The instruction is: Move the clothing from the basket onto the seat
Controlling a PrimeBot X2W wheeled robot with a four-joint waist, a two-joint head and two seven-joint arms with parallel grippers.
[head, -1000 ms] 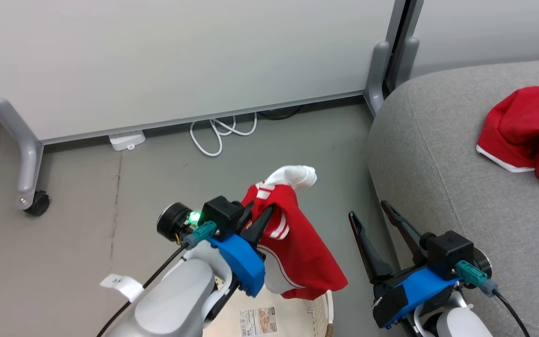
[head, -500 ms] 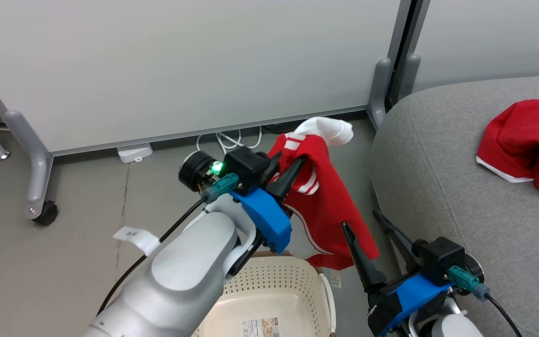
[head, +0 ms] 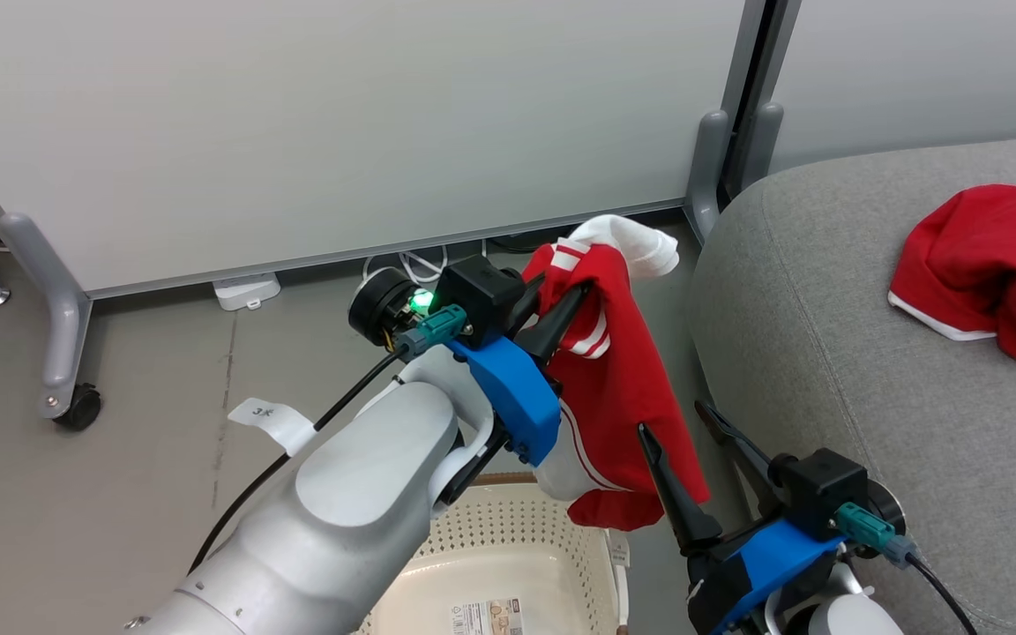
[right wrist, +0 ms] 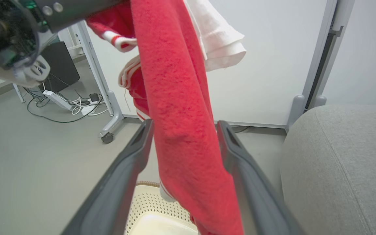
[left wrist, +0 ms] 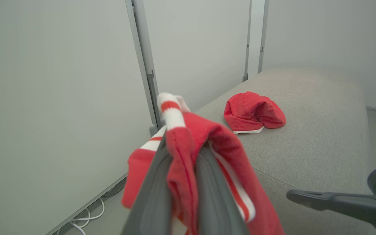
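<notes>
My left gripper (head: 561,287) is shut on a red garment with white stripes (head: 623,397), which hangs from it in the air above the cream perforated basket (head: 552,520). In the left wrist view the fabric (left wrist: 220,137) is pinched between my fingers (left wrist: 155,195). A second red garment (head: 984,265) lies crumpled on the grey seat (head: 825,309) to the right. My right gripper (head: 671,419) stands open beside the seat's rounded corner. Its wrist view has the hanging garment (right wrist: 175,98) between its spread fingers (right wrist: 126,169); I cannot tell whether they touch it.
White partition panels on grey legs with casters (head: 58,353) stand behind. White cables (head: 411,260) and a power strip (head: 243,289) lie on the grey floor at their foot. More cables (right wrist: 64,104) lie further left.
My left gripper has carried the red garment higher above the basket and toward the seat. The head camera has shifted a little. The right gripper stays open.
</notes>
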